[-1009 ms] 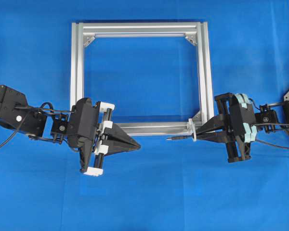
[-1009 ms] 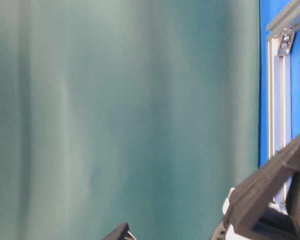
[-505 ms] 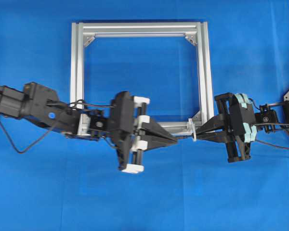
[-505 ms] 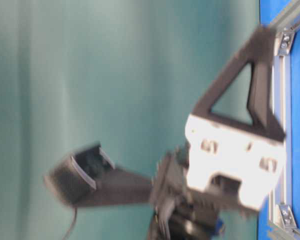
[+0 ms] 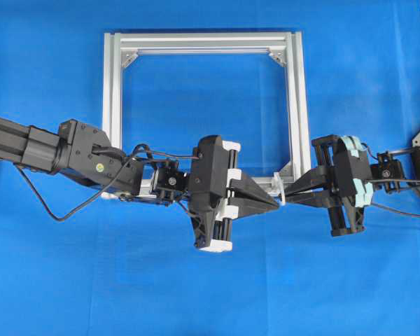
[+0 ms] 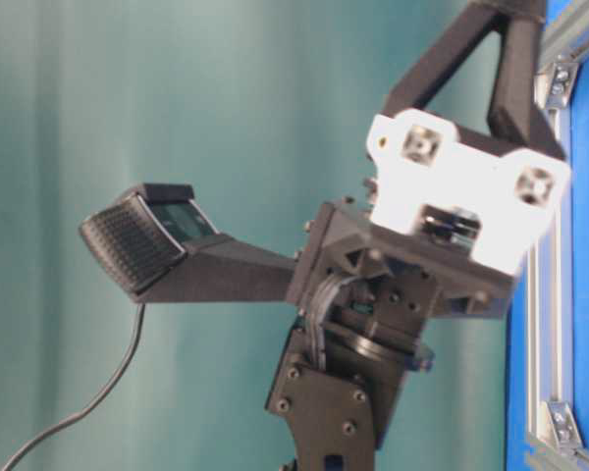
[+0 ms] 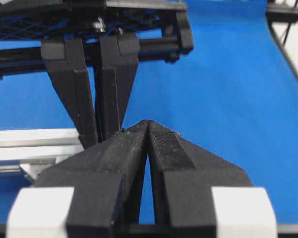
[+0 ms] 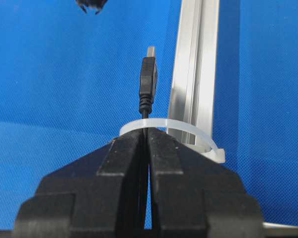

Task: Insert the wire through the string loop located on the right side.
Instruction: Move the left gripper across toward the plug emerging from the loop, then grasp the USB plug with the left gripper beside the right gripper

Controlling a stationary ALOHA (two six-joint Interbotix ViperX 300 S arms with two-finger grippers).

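Wire [image 8: 148, 84] through string loop [image 8: 161, 124], right claw [image 8: 145, 141] pinching it.

The frame [image 5: 295, 105] is silver metal with a brushed, faintly shiny finish and long grooves. The counter [image 5: 350, 280] is covered in blue cloth, matt, with a fine weave visible in the right wrist view. The loop [image 8: 164, 124] is smooth, translucent white plastic. The wire [image 8: 148, 82] has a matt black moulded plug body and a small silver metal tip. The right fingers [image 8: 179, 163] and left fingers [image 7: 164, 148] are matt black plastic with a fine layered, ridged texture; the left gripper also carries smooth white plastic blocks [image 5: 227, 147].
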